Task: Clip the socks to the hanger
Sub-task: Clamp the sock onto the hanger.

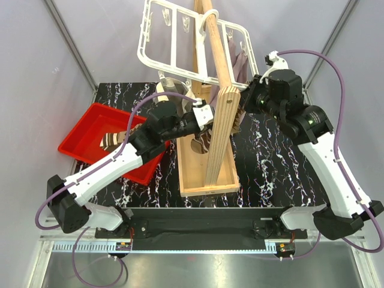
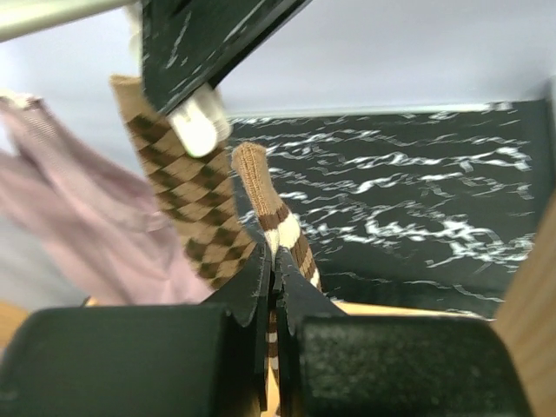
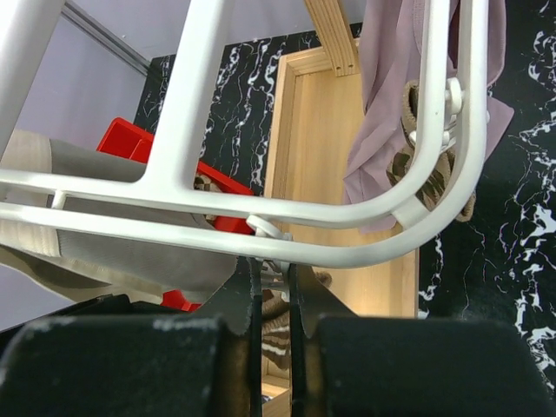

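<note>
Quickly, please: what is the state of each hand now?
Left hand: closed, holding a striped sock.
Right hand: closed on a white clip of the hanger.

You are looking down at a black table (image 1: pixel 270 174) with white marble veins, which is filling the middle of the top view. On its left part a red plastic bin (image 1: pixel 81 135) is sitting at an angle, close to the left edge. Near it, toward the centre, a wooden stand is standing. Its base is showing as an open shallow box (image 1: pixel 207 189) of pale wood. A flat plywood upright (image 1: pixel 223 132) is rising from the box, and a round pole (image 1: pixel 217 48) is continuing above it. Pale grey-lilac walls (image 1: pixel 36 48) are closing the space around, and a metal rail (image 1: pixel 72 42) is running along the left back corner.
</note>
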Controlling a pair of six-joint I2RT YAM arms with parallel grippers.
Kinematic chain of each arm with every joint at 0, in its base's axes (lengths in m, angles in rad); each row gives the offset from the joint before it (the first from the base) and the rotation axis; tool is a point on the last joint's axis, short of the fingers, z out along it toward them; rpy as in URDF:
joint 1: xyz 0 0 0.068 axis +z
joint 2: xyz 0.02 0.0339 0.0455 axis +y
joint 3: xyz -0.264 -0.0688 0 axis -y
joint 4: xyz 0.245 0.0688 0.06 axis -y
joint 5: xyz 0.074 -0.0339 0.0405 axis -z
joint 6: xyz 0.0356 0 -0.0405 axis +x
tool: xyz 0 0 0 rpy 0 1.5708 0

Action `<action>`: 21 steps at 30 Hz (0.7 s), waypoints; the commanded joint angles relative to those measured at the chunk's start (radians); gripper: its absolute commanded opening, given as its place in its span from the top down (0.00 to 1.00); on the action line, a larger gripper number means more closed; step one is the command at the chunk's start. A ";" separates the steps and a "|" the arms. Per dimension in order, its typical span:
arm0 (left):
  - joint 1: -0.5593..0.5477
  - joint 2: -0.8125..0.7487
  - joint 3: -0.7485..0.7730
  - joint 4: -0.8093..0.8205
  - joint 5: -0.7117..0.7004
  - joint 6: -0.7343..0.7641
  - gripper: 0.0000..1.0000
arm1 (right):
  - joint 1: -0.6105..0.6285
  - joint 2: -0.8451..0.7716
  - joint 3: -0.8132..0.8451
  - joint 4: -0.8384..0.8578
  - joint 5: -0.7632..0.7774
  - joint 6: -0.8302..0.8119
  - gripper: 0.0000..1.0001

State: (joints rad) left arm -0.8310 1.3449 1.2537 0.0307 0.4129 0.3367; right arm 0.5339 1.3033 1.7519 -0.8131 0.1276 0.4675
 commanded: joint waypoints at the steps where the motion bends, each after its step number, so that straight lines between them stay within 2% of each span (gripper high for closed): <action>1: -0.019 -0.039 0.012 0.020 -0.103 0.087 1.00 | 0.000 0.030 0.049 -0.049 0.032 0.006 1.00; 21: -0.065 -0.035 -0.010 0.107 -0.166 0.110 1.00 | 0.000 0.079 0.066 -0.064 0.024 0.088 1.00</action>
State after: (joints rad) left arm -0.8608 1.3296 1.2491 0.0368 0.2539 0.4011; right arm 0.5339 1.3720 1.7828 -0.8448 0.1375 0.5220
